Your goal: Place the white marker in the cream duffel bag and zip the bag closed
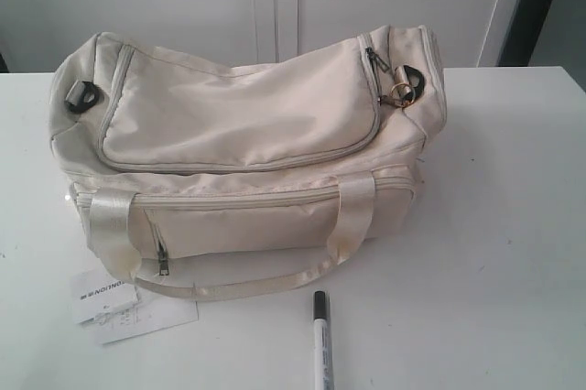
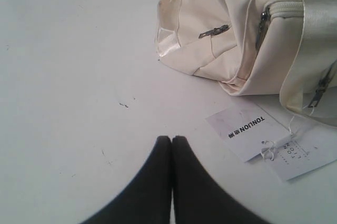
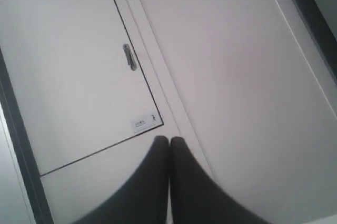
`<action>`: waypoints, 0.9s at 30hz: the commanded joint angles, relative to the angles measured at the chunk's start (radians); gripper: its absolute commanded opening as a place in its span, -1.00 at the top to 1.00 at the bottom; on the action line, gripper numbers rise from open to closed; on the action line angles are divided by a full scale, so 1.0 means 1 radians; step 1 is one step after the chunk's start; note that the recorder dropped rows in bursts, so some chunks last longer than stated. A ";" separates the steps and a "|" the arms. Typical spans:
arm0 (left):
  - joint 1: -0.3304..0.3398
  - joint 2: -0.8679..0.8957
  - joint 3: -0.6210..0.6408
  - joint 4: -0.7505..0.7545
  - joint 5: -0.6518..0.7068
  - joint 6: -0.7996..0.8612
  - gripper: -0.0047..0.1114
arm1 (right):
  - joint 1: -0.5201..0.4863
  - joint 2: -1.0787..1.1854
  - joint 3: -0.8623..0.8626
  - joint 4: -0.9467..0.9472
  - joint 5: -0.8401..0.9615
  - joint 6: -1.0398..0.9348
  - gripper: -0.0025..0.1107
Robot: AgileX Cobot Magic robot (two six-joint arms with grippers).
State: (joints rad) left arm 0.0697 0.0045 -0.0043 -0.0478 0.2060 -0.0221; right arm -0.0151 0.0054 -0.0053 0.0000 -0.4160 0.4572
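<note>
The left gripper hangs clenched on nothing over the flat white table, near the white paper tags with black print. Those tags lie at seven o'clock from the large soft cream duffel bag, whose visible zips look closed. The slim white marker with a black cap lies on the table at five o'clock from the bag, outside it. The right gripper, likewise clenched and empty, faces a pale cabinet door
</note>
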 commanded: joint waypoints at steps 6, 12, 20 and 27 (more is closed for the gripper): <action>0.001 -0.005 0.004 -0.007 0.004 0.000 0.92 | 0.006 0.211 -0.273 -0.056 -0.042 -0.036 0.96; 0.001 -0.005 0.004 -0.007 0.004 0.000 0.92 | 0.006 0.537 -0.485 -0.064 -0.040 -0.069 0.96; 0.001 -0.005 0.004 -0.007 0.004 0.000 0.92 | 0.006 0.794 -0.682 -0.148 0.121 -0.076 0.96; 0.001 -0.005 0.004 -0.007 0.004 0.000 0.92 | 0.006 0.914 -0.803 -0.197 0.325 -0.076 0.96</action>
State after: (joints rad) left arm 0.0697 0.0045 -0.0043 -0.0478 0.2060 -0.0221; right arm -0.0119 0.8803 -0.7626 -0.1661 -0.1734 0.3917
